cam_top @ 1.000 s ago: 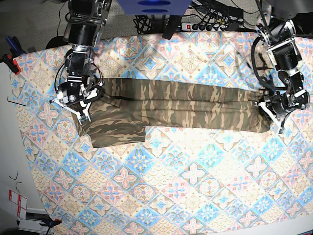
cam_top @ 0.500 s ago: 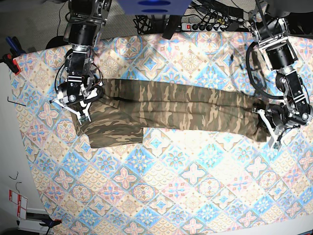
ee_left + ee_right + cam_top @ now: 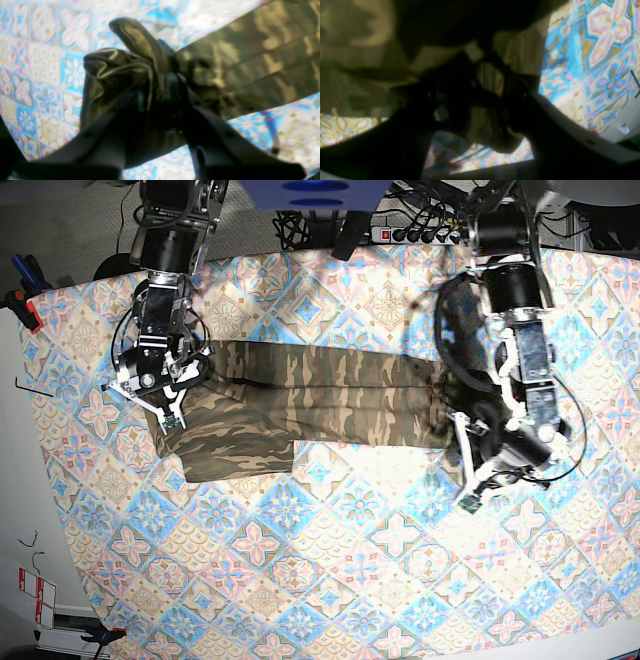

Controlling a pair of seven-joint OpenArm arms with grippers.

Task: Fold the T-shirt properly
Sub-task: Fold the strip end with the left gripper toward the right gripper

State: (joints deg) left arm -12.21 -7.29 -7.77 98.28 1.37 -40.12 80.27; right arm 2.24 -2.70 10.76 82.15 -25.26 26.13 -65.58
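The camouflage T-shirt [image 3: 320, 395] lies as a long folded strip across the tablecloth [image 3: 350, 560]. My right gripper [image 3: 165, 392] sits on the shirt's left end, by the wider sleeve part. In the right wrist view its fingers [image 3: 515, 87] close on ribbed fabric of the T-shirt [image 3: 357, 37]. My left gripper [image 3: 462, 448] is at the strip's right end, lifted a little off the cloth. The left wrist view shows the left gripper [image 3: 160, 92] shut on a bunched wad of the T-shirt [image 3: 250, 62], which stretches away taut to the right.
A power strip with cables [image 3: 420, 225] runs along the table's back edge. Clamps [image 3: 20, 305] hold the cloth at the left edge, beside a white surface with small hooks [image 3: 30, 385]. Bare tablecloth fills the front half and the far right.
My left gripper has carried the shirt's right end leftward and slightly forward, from the far right towards the middle right, shortening the strip. The right arm has not moved.
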